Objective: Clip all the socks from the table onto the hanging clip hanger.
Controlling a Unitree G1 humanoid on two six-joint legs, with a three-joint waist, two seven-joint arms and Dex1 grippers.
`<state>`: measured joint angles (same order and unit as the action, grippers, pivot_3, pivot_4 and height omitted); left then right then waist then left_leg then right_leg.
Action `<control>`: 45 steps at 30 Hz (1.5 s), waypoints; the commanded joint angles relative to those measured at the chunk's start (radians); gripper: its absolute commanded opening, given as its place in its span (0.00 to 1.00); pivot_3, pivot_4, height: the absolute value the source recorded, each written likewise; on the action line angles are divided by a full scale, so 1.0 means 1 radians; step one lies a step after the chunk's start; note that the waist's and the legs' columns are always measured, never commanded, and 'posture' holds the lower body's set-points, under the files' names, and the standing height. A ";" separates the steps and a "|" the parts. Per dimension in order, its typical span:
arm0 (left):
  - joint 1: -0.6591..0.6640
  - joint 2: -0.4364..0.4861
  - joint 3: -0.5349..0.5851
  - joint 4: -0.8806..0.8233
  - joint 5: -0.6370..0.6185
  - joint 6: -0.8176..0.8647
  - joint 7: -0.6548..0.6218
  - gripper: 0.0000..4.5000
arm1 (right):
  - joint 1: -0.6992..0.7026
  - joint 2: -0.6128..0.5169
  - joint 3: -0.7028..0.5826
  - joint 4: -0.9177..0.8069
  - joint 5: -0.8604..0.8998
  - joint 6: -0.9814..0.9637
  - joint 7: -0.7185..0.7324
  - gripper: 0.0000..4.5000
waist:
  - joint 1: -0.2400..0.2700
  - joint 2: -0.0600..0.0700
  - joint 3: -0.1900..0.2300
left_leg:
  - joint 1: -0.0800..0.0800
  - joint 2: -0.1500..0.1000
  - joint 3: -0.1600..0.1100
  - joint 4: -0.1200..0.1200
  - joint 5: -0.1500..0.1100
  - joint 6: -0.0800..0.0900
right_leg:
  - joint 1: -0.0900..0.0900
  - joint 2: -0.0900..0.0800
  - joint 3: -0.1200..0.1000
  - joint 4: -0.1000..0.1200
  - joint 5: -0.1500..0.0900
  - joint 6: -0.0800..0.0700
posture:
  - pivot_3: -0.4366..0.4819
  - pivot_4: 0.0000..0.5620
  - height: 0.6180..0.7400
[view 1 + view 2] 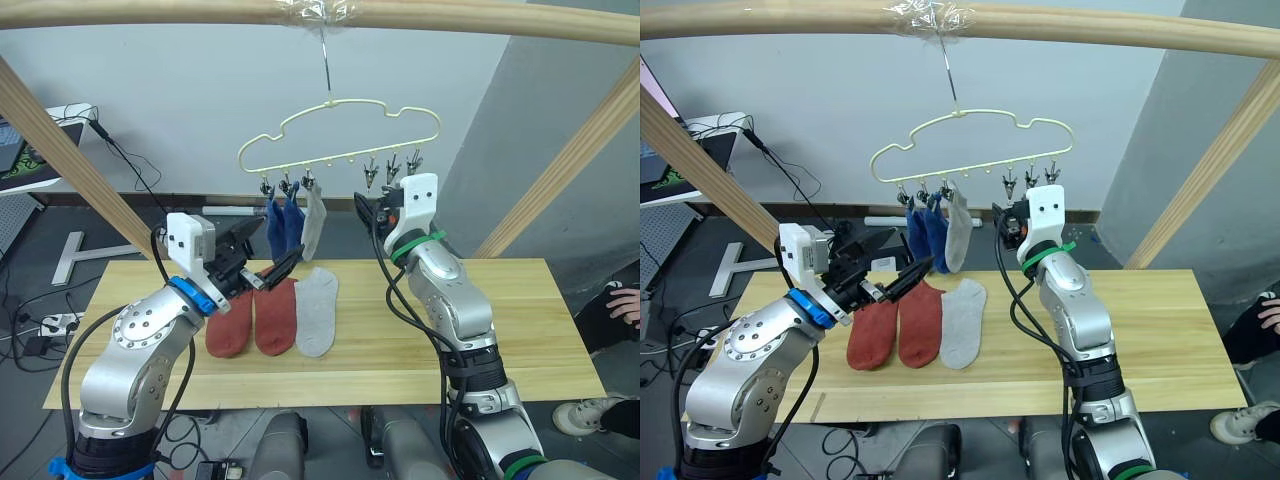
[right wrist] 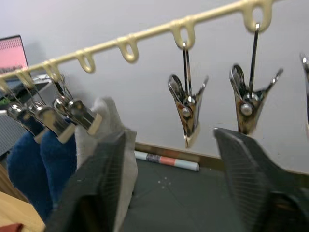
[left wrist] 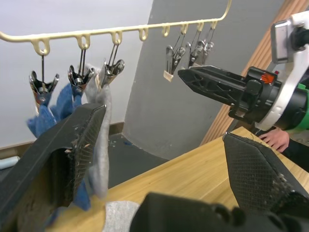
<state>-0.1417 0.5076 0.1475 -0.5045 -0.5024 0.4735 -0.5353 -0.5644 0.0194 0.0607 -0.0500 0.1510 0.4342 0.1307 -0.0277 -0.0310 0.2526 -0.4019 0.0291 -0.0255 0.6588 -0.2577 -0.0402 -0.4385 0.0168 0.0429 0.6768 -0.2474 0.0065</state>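
Left eye view, right pincer (image 1: pixel 372 212) being raised agape beside clip hanger (image 1: pixel 340 130), left pincer (image 1: pixel 262 255) being held agape above red socks (image 1: pixel 254 316) on worktop (image 1: pixel 480 320).

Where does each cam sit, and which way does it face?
Head stereo pair: looks forward and down over both arms at table and clip hanger.
Left wrist: along the open left gripper, toward the hanger clips and right gripper.
Right wrist: along the open right gripper, at empty clips.
All views share the hung grey sock.
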 commanded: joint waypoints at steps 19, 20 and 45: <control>-0.040 -0.011 -0.002 -0.035 0.007 -0.023 0.011 1.00 | -0.169 0.004 -0.034 0.202 -0.015 -0.163 0.008 0.70 | 0.001 0.000 0.000 | 0.000 0.000 0.000 0.000 0.000 0.000 | -0.001 0.000 0.000 0.001 0.000 0.000 | 0.58 0.44 1.00; -0.040 -0.007 -0.002 -0.041 0.003 -0.021 0.007 1.00 | -0.175 0.007 -0.032 0.209 -0.013 -0.167 0.013 0.70 | 0.001 0.000 0.000 | 0.000 0.000 0.000 0.000 0.000 0.000 | 0.000 0.000 0.000 0.001 0.000 0.000 | 0.58 0.44 1.00; -0.088 -0.009 0.001 -0.049 -0.044 -0.007 0.000 1.00 | -0.207 0.027 -0.025 0.260 -0.011 -0.202 0.049 0.70 | 0.002 0.000 0.000 | 0.000 0.000 0.000 -0.001 0.000 0.000 | -0.001 0.000 0.000 0.000 0.000 0.000 | 0.59 0.43 1.00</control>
<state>-0.2292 0.4942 0.1351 -0.5098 -0.5313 0.4740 -0.5342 -0.7443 0.0412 0.0401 0.2252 0.1371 0.2572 0.1752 -0.0258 -0.0311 0.2528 -0.4021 0.0291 -0.0257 0.6583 -0.2577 -0.0402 -0.4392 0.0166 0.0430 0.6772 -0.2473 0.0065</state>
